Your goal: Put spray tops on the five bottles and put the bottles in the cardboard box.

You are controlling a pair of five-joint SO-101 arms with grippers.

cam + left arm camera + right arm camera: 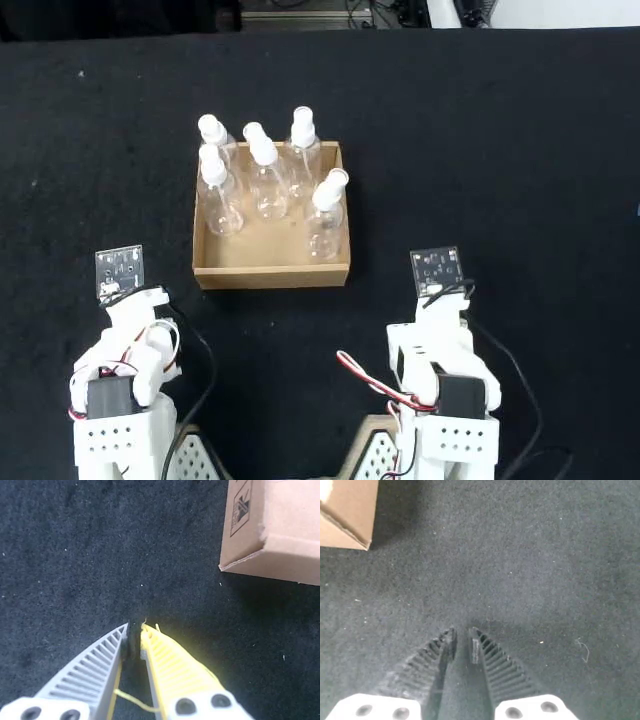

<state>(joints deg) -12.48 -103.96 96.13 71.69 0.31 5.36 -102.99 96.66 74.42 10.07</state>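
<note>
I have all five spray bottles point(266, 185) standing upright in the cardboard box point(270, 272), each with a white spray top point(301, 122) on it. The one nearest me point(324, 225) stands a little apart from the other four, by the box's right wall. Judging from that, I think little or nothing of the job remains.

My left end effector point(135, 630) is clenched on nothing, tips together, hanging over bare black tabletop point(500, 150) beside a near corner of the box point(280, 525). My right end effector point(461, 642) is all but closed and also empty, with the other near corner point(345, 510) off to its side.

If I had to shift one, I'd expect these bottles to be light: they look like thin clear plastic and seem empty. The walls look smooth, so probably slippery, and likely to dent under a hard squeeze. They are tall and narrow, so they should tip easily. I'd grip at the neck just under the white top, or around the upper body with a gentle close
</note>
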